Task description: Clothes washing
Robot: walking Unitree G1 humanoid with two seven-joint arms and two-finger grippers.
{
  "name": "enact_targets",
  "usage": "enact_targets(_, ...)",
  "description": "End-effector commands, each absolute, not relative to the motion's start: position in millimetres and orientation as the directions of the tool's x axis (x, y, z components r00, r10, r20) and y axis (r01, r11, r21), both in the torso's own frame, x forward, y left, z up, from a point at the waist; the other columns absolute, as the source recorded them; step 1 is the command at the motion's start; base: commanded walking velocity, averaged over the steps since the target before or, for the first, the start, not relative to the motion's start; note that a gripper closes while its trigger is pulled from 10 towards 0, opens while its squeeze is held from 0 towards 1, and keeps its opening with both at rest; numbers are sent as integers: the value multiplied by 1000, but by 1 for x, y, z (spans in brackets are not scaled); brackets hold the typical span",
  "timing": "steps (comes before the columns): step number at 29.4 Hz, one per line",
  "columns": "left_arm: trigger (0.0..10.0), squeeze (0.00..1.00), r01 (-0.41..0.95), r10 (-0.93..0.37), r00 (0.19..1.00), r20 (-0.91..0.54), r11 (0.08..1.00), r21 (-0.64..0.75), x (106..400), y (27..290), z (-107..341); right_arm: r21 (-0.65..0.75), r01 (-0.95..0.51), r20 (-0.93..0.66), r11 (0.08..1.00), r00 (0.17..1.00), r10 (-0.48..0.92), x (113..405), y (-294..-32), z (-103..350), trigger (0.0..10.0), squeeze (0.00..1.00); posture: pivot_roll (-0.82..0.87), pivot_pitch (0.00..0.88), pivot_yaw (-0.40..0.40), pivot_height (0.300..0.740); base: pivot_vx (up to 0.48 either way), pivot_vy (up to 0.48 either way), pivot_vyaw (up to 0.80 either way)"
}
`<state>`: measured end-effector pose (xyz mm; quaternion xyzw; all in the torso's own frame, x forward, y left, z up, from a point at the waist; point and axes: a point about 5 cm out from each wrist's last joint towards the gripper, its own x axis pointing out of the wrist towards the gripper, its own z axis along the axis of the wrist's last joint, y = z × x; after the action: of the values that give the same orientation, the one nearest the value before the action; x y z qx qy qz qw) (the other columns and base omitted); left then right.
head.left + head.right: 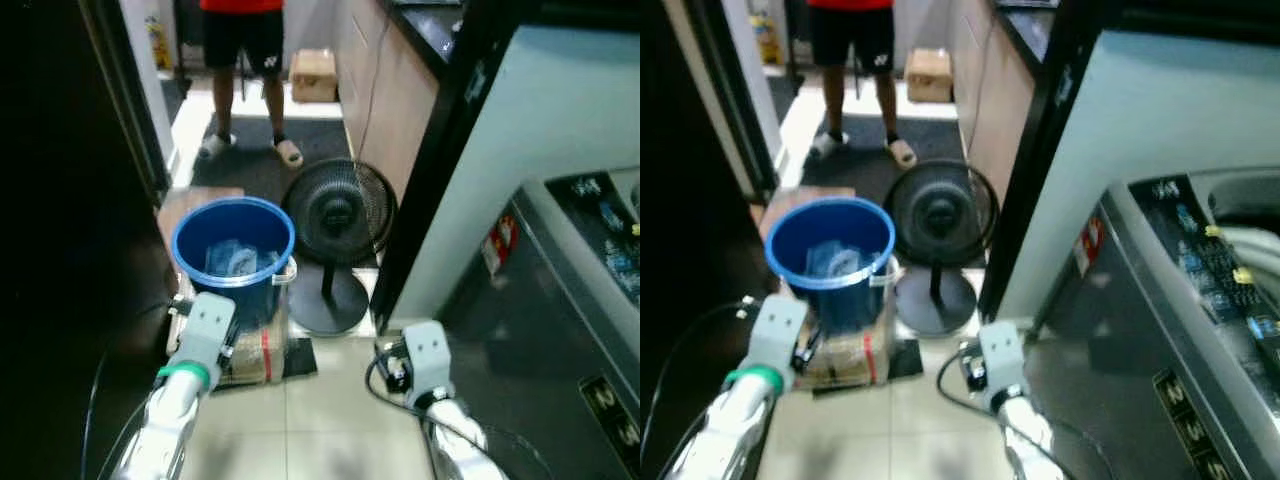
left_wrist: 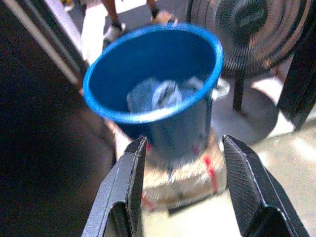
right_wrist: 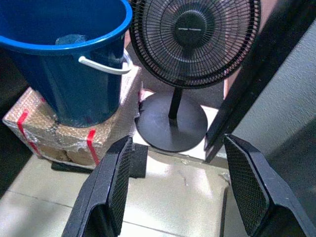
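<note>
A blue bucket [image 1: 234,250] stands on a bubble-wrapped parcel [image 1: 252,355] on the floor ahead of me. Pale blue clothes [image 2: 163,94] lie in its bottom. My left gripper [image 2: 185,190] points at the bucket from just short of it, open and empty. My right gripper [image 3: 180,190] is open too and faces the foot of a black fan [image 3: 190,42]. The grey washing machine [image 1: 1160,330] fills the right side, its control panel [image 1: 1215,265] along the top edge.
The black standing fan [image 1: 338,215] sits right of the bucket, its round base [image 1: 330,300] on the tiles. A person [image 1: 243,60] in dark shorts stands in the passage beyond, by a cardboard box [image 1: 313,75]. A dark doorframe [image 1: 435,160] edges the machine. Dark space lies left.
</note>
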<state>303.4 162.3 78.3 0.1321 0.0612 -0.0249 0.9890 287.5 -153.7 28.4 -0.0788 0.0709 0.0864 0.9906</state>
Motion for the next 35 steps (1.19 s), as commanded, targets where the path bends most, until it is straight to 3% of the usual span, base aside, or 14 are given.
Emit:
enact_targets(1,10000,0,85,-44,986,-159,962,261,298,159,69,-146,-161,-184,976,974,133,283,-158,21,10000,0,79,28,7,740,469,0,456)
enact_targets(8,10000,0,82,-42,987,-156,961,263,298,159,69,-152,-159,-184,976,974,130,284,-158,22,10000,0,79,28,7,740,468,0,65)
enact_targets(13,10000,0,80,-40,987,-155,962,263,299,160,69,-150,-166,-181,975,974,138,284,-158,22,10000,0,79,28,7,740,466,0,741)
enact_targets(29,10000,0,81,-42,988,-152,961,266,301,160,69,-138,-153,-172,979,977,128,286,-159,23,10000,0,79,18,6,740,452,0,0)
enact_targets(35,10000,0,89,-48,986,-160,961,261,302,158,69,-142,-147,-171,979,978,122,286,-161,23,10000,0,79,18,6,740,0,0,0)
